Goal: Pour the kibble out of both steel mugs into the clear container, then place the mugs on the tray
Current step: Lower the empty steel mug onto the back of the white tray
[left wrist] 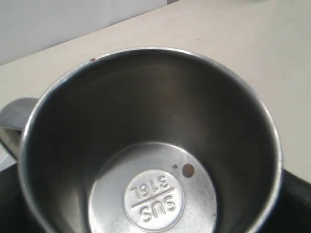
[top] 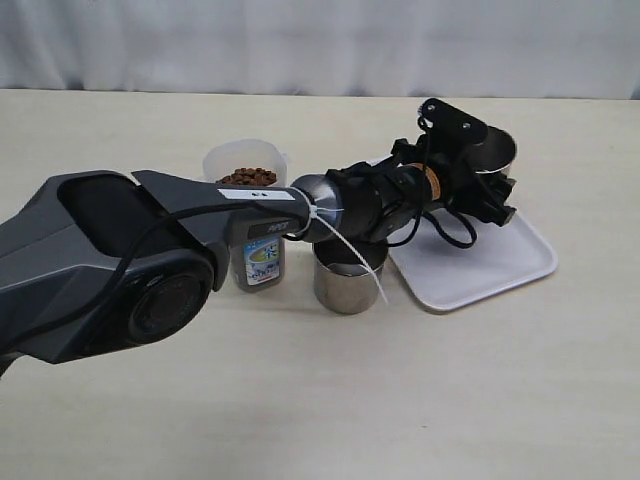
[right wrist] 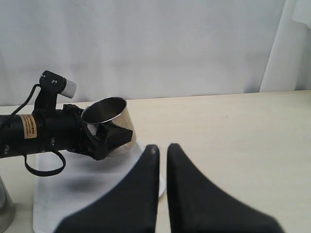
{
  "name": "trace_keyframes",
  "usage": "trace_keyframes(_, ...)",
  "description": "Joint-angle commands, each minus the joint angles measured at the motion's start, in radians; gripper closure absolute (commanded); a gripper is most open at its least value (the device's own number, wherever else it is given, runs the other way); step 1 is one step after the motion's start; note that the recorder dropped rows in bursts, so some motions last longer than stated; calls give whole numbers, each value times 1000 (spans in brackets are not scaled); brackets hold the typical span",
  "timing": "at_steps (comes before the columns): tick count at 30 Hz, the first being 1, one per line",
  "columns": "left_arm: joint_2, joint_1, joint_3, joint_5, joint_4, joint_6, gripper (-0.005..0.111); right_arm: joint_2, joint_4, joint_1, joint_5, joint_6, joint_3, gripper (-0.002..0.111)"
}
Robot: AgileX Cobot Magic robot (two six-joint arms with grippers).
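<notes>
fingers (right wrist: 114,141) of the left end effector (right wrist: 108,133) are clamped round the held mug (right wrist: 114,116), spread wide by its body, at the upper right of the exterior view. the left wrist view looks straight down into this mug. it is poured out, apart from one pellet (left wrist: 187,170) stuck on the stamped base. the right end effector (right wrist: 162,148) is empty, its two black tips pressed together, and it does not show in the exterior view.

the tray (top: 520,270) lies right beneath the held mug, on the right of the exterior view. the mug's long axis is tilted, with the mouth leaning back toward the arm that carries it and the base pointing down at the white surface. it seems to hang just above the tray rather than rest on it, though neither outside angle shows the gap plainly. my judgement is that the coming move turns on this tilt: the axis has to come upright over the tray before the grip lets go.

the second mug (top: 350,280) stands upright on the bench (top: 300,400), just beside the tray's left edge and under the wrist of the left arm (top: 120,260), so the left arm looks the nearer one for it. the clear container (top: 265,160) stands left of centre, partly hidden behind that arm, with kibble (top: 247,177) heaped close to its rim.
</notes>
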Motion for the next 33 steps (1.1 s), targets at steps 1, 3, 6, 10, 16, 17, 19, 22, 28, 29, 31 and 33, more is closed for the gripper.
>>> trace_keyframes(1, -9, 4, -12, -29, -7, 3, 107, -3, -2, 1, -1, -6, 3, 104)
trace_keyframes(3, -9, 6, -12, -31, -7, 3, 107, -3, -2, 1, -1, -6, 3, 104)
trace_keyframes(6, -9, 14, -29, -4, -7, 3, 107, -3, -2, 1, -1, -6, 3, 104)
trace_keyframes(10, -9, 21, -60, 56, -7, 3, 107, -3, -2, 1, -1, -6, 3, 104)
trace_keyframes(16, -9, 38, -61, 56, -7, 10, 107, -3, -2, 1, -1, -6, 3, 104)
trace_keyframes(17, -9, 40, -74, 96, 0, 13, 107, -3, -2, 1, -1, -6, 3, 104)
trace_keyframes(19, -9, 42, -82, 127, 25, 25, 107, -3, -2, 1, -1, -6, 3, 104)
trace_keyframes(22, -9, 46, -82, 128, 28, 28, 107, -3, -2, 1, -1, -6, 3, 104)
trace_keyframes(28, -6, 48, -82, 147, 30, 28, 107, -3, -2, 1, -1, -6, 3, 104)
trace_keyframes(29, -6, 48, -82, 147, 30, 28, 107, -3, -2, 1, -1, -6, 3, 104)
trace_keyframes(31, -3, 48, -82, 147, 30, 28, 107, -3, -2, 1, -1, -6, 3, 104)
trace_keyframes(33, 7, 48, -82, 143, 30, 28, 107, -3, -2, 1, -1, -6, 3, 104)
